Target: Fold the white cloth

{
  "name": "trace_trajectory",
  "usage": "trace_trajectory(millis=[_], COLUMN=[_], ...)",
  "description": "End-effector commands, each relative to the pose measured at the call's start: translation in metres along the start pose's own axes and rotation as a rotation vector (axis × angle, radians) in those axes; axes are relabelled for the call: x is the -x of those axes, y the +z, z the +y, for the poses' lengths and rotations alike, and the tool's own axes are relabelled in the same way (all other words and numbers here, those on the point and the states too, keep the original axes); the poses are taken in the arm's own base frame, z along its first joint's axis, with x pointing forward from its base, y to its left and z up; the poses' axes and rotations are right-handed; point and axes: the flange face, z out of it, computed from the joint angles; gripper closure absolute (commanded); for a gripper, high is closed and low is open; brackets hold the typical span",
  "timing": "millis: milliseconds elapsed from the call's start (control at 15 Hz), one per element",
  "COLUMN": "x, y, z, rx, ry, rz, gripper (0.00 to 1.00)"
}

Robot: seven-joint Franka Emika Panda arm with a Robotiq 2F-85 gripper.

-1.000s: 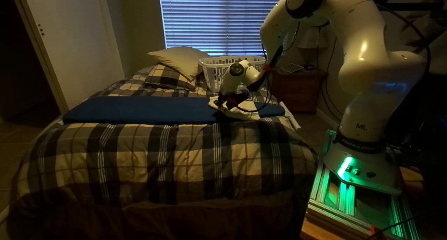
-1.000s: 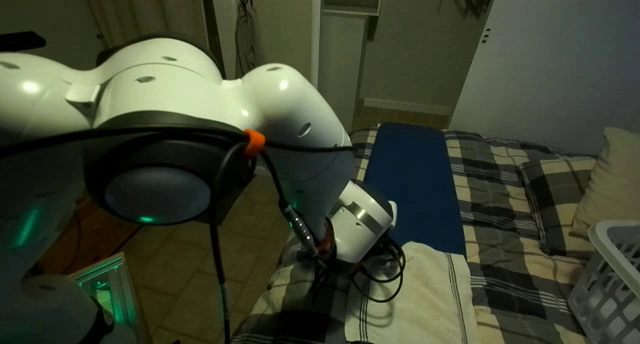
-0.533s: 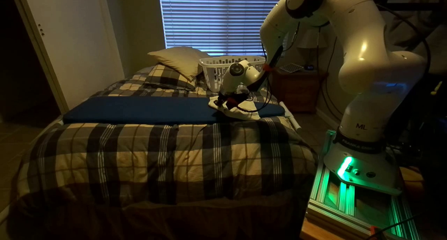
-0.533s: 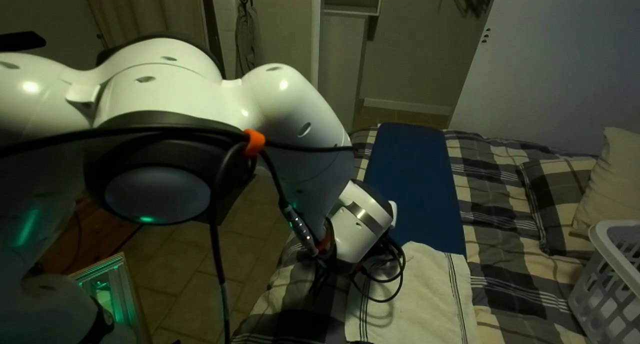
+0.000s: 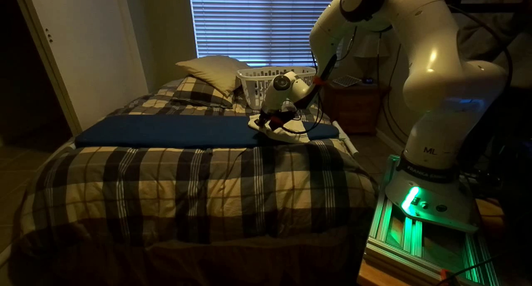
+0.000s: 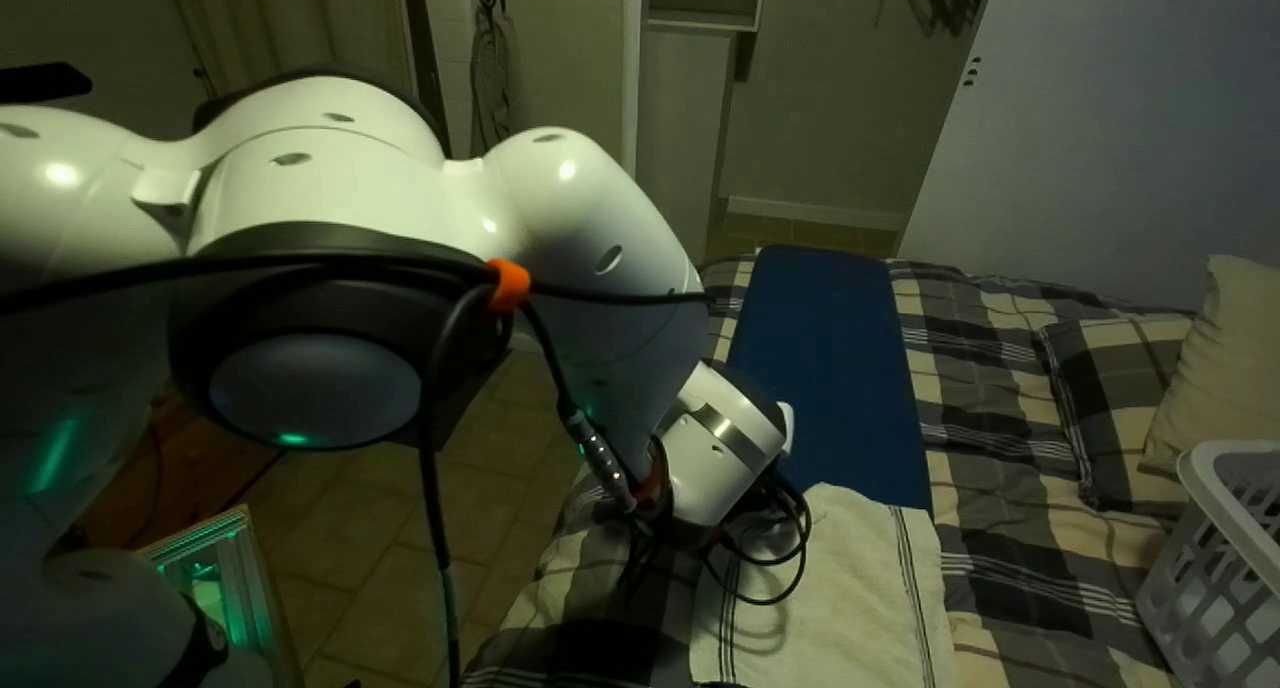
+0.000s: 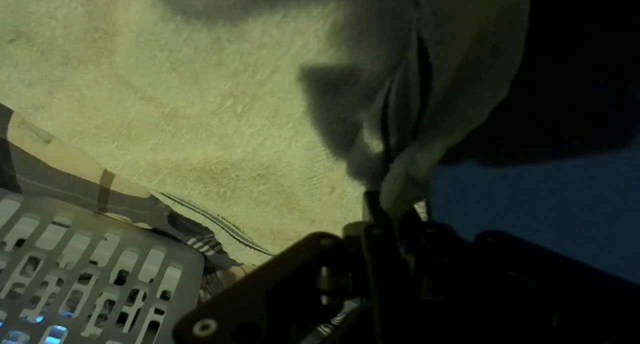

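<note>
The white cloth (image 6: pixel 860 593), cream with dark stripes near its edges, lies over the near end of the long dark blue cloth (image 6: pixel 830 368) on the bed. In the wrist view my gripper (image 7: pixel 395 209) is shut on a bunched fold of the white cloth (image 7: pixel 225 109), which rises from between the fingertips. The rest of the cloth spreads flat to the left there. In an exterior view the gripper (image 5: pixel 266 122) is low at the cloth's left part, and the cloth (image 5: pixel 295 134) shows behind and below it. The arm hides the fingers in an exterior view from above.
A white lattice laundry basket (image 5: pixel 249 88) stands on the bed just behind the gripper; its side (image 7: pixel 115 274) shows close by in the wrist view. A cream pillow (image 5: pixel 216 70) leans on a plaid pillow (image 5: pixel 199 92) farther back. A cable (image 6: pixel 790 588) loops over the cloth.
</note>
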Motion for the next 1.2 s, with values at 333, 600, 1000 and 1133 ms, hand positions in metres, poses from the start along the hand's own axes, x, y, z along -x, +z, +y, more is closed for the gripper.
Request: trace_trajectory(millis=[333,600,1000,1133], x=[-0.007,-0.030,-0.043,-0.047], y=[0.002,0.008,0.015,0.017], z=[0.002,0.014,0.033,0.042], rx=[0.015,0.070,0.168,0.208], ry=[0.015,0.049,0.052,0.061], rz=[0.017,0.069,0.091,0.093], gripper=[0.94,0.94,0.94,0.94])
